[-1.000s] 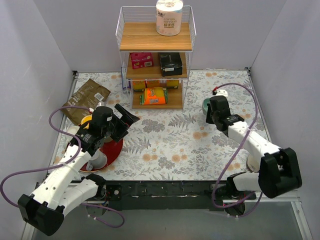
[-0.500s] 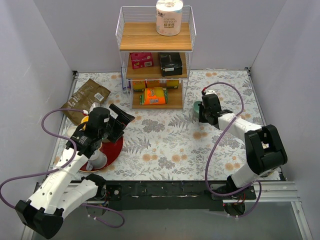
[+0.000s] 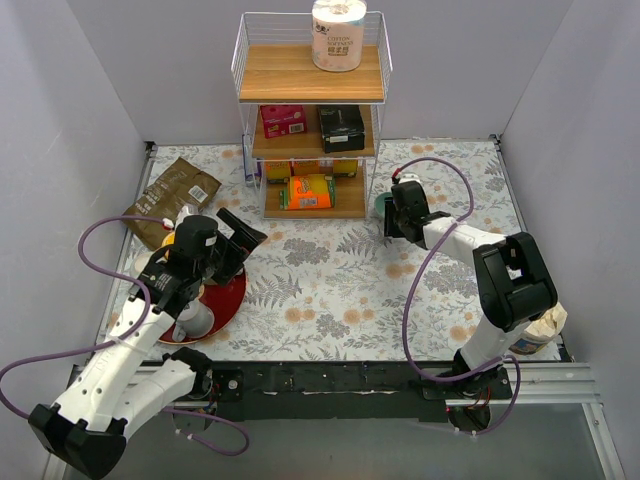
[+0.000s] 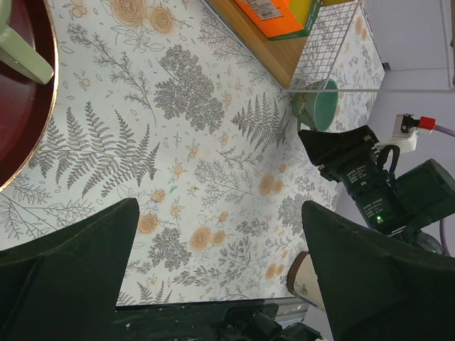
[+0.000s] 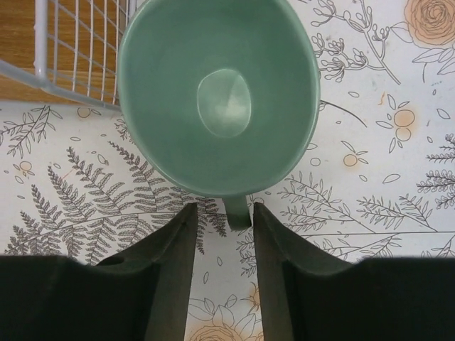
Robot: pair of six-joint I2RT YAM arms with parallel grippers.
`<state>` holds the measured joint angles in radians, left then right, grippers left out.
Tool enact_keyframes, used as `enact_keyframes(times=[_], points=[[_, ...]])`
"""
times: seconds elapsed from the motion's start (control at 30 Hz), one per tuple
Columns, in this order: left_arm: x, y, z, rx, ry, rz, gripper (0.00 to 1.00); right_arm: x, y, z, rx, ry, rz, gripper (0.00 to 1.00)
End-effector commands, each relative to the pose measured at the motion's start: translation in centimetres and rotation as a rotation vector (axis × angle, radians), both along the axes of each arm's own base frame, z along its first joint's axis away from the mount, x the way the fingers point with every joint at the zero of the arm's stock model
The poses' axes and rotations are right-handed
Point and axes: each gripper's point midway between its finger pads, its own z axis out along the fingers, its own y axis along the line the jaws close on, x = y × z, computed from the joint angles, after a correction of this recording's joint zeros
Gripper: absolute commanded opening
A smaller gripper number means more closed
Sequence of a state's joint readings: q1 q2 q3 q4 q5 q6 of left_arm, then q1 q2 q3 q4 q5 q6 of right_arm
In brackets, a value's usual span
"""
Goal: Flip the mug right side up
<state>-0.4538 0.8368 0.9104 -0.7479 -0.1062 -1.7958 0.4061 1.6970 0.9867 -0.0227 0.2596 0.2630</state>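
The green mug [image 5: 220, 92] stands mouth up on the floral cloth beside the wire shelf's foot, and I look straight into it. It also shows in the top view [image 3: 381, 205] and the left wrist view [image 4: 318, 106]. My right gripper [image 5: 222, 227] is narrowly open with the mug's handle [image 5: 238, 212] between its fingers. The handle lies close to the right finger [image 5: 274, 249], with a gap to the left one. In the top view the right gripper [image 3: 392, 212] is just right of the mug. My left gripper [image 4: 220, 270] is wide open and empty above the left side of the cloth [image 3: 250, 235].
The wire shelf [image 3: 310, 130] with boxes and a paper roll stands just left of the mug. A red plate [image 3: 225, 300] holding a pale cup sits under the left arm, with a brown bag [image 3: 170, 190] behind it. A paper cup [image 3: 545, 328] is at the right front.
My right gripper and the mug have moved left, toward the shelf's right foot. The left arm has shifted only slightly.
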Motion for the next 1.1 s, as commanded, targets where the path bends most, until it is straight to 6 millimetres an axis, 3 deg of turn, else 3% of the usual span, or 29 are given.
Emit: enact_keyframes(times=[0.0, 0.2, 0.37, 0.73, 0.97, 1.07], points=[[0.0, 1.3, 1.2, 0.045, -0.030, 0.042, 0.98, 0.9, 0.6, 2.1, 0.014, -0.047, -0.001, 0.49], [0.0, 2.1, 1.5, 0.086, -0.031, 0.056, 0.98, 0.8, 0.9, 4.2, 0.036, -0.037, 0.000, 0.63], [-0.3, 2.7, 0.9, 0.127, 0.002, 0.069, 0.98, 0.1, 1.2, 6.5, 0.062, -0.011, 0.002, 0.69], [-1.7, 4.7, -4.1, 0.252, 0.241, 0.155, 0.98, -3.2, 3.0, 12.3, 0.240, 0.000, 0.051, 0.70], [0.2, 5.6, -6.6, 0.313, 0.239, 0.241, 0.98, -5.4, 2.8, 13.0, 0.290, 0.026, 0.038, 0.68], [1.1, 7.0, -8.2, 0.369, 0.273, 0.353, 0.98, -6.3, 2.8, 13.0, 0.312, 0.032, 0.035, 0.68]])
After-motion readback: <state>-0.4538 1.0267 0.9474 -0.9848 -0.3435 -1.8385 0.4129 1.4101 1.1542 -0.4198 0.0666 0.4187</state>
